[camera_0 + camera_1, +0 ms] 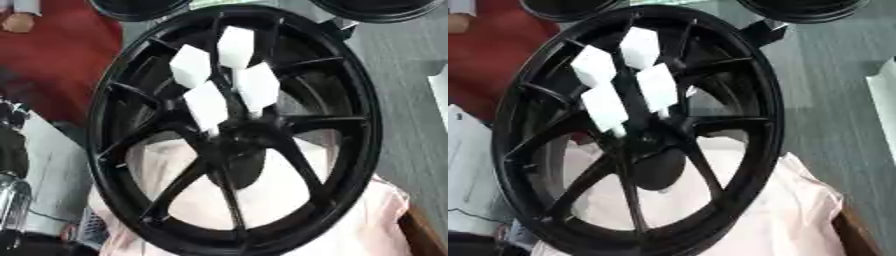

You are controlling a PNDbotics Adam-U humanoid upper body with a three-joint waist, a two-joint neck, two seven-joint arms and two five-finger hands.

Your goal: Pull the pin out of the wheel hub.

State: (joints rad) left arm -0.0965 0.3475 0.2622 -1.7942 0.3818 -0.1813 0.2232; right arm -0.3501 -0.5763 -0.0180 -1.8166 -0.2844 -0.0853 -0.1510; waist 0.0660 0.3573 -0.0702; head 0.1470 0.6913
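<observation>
A large black spoked wheel (367,125) fills both views, lying tilted on a pale pink cloth (367,225). Its hub (241,137) sits at the centre where the spokes meet. A black hand with white pads (206,102) reaches down from the top over the upper spokes, its lowest white pads right at the hub. It looks like my right hand, though its arm blends into the black wheel. The pin itself is hidden under the hand and I cannot make it out. My left hand shows in neither view.
Two more black wheels (140,7) (376,7) lie at the top edge. A red surface (52,65) is at the upper left and grey floor (411,115) to the right. A silver and black part (10,195) stands at the left edge, a white object (440,95) at the right edge.
</observation>
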